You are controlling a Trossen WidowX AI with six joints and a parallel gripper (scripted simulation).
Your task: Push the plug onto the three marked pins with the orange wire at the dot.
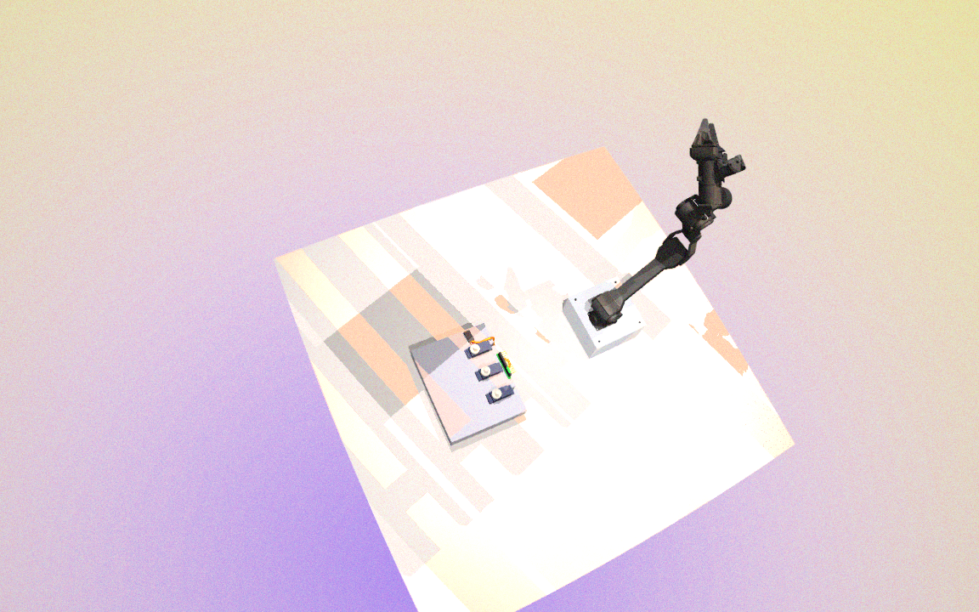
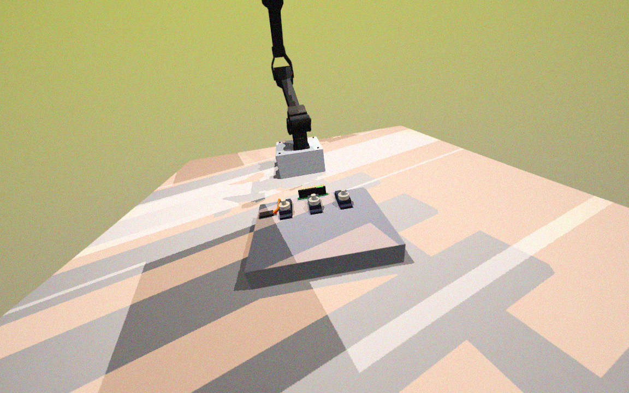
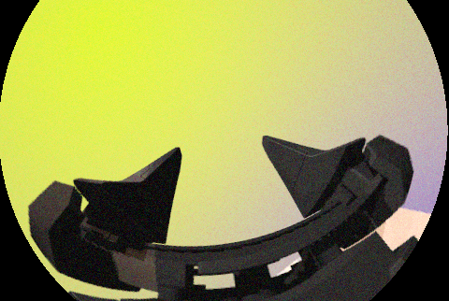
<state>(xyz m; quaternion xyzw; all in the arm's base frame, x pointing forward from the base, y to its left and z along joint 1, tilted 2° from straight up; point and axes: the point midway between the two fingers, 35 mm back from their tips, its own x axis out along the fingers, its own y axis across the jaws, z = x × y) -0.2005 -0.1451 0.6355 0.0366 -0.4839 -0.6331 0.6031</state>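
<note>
The grey holder (image 1: 439,380) (image 2: 328,261) carries several servos. The end servo (image 1: 474,349) (image 2: 285,209) has an orange lead (image 1: 483,340) (image 2: 277,207) that curves towards a small dark block, apparently the plug (image 1: 467,335) (image 2: 266,214), at the holder's corner. Its holes are too small to make out. The pin row (image 1: 504,365) (image 2: 312,191) lies along the edge facing the arm's base, with green visible at one part; the dot cannot be made out. My gripper (image 1: 704,121) (image 3: 222,146) is open and empty, raised far from the holder; it is outside the exterior view.
The arm's pale base block (image 1: 583,335) (image 2: 301,165) stands on the patterned table (image 1: 676,410) (image 2: 454,341), facing the pin side of the holder. A middle servo (image 1: 486,371) (image 2: 314,202) and a far servo (image 1: 498,393) (image 2: 343,197) sit beside the end servo. The arm reaches up and away from the holder.
</note>
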